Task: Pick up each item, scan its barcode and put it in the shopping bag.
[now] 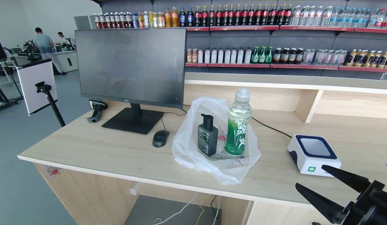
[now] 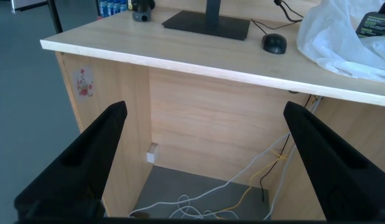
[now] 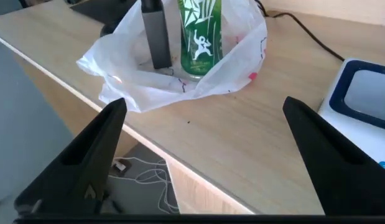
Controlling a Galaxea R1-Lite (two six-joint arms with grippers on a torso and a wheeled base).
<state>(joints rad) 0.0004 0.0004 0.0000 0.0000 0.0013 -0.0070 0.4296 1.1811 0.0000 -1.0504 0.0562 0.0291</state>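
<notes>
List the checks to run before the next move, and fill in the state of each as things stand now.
1. Right claw open and empty: ok.
2. Left claw open and empty: ok, though it sits lower than the counter top, out in front of its edge.
3. Black pump bottle upright inside the shopping bag: ok.
4. Green bottle upright in the bag beside it: ok.
5. Scanner window uncovered: ok.
6. Both barcodes scanned: cannot tell.
</notes>
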